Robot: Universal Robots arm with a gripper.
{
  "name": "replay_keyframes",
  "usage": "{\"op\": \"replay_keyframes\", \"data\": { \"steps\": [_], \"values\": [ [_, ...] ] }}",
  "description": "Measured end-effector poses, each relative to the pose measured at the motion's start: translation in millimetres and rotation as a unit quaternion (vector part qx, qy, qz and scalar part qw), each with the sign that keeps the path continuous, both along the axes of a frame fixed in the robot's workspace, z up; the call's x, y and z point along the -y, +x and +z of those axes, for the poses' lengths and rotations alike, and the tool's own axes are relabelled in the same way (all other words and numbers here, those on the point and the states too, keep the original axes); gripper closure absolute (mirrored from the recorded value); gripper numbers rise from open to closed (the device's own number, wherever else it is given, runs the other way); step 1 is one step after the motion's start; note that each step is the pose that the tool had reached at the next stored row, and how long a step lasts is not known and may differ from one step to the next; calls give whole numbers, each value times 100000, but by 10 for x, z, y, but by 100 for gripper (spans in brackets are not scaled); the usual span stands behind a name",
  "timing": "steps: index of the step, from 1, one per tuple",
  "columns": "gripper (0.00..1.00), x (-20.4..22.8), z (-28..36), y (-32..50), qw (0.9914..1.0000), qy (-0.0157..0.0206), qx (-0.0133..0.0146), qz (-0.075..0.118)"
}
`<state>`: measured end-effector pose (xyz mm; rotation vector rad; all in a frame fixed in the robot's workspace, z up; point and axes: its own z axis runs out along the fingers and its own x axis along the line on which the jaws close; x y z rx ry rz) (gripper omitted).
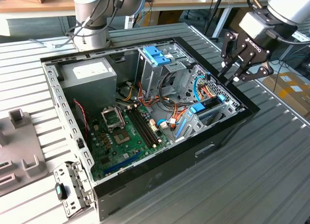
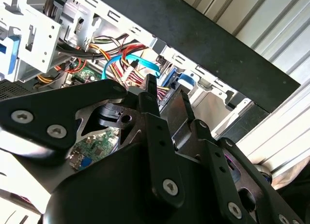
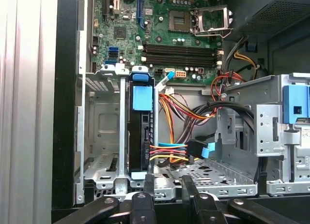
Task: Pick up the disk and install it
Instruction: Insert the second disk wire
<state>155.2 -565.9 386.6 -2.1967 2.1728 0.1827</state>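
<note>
Exterior view puts the gripper (image 1: 231, 74) above the far right rim of the open computer case (image 1: 203, 151), holding nothing, its fingers drawn close with only a narrow gap between them. The disk (image 3: 141, 137) stands on edge in a slot of the drive cage (image 3: 99, 132), its blue tab uppermost, probably so it can slide along the rails. Orange and yellow cables (image 3: 167, 154) run to its side. An empty bay lies beside it, offering room, while the case wall hems in the other side.
</note>
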Motion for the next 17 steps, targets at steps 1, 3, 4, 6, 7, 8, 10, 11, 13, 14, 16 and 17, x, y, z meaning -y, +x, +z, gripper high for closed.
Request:
{"op": "replay_keyframes", "data": {
  "steps": [1,3,4,6,7,8,10,11,13,14,16,17],
  "values": [
    [64,-8,-1,0,100000,4,0,-1],
    [64,-18,-1,0,100000,5,1,0],
    [64,-29,-1,0,100000,3,1,1],
    [64,-70,-2,-3,100000,1,2,6],
    [64,-83,-2,-9,100000,3,2,1],
    [64,-88,-3,-12,100000,5,-1,0],
    [64,-104,-3,-23,100000,0,2,1],
    [64,-110,-4,-28,100000,4,0,-1],
    [64,-125,-5,-45,100000,2,1,-1],
    [64,-138,-6,-55,100000,4,1,-1],
    [64,-160,-8,-66,100000,2,1,1],
    [64,-169,-9,-71,100000,2,2,0]
  ]
}}
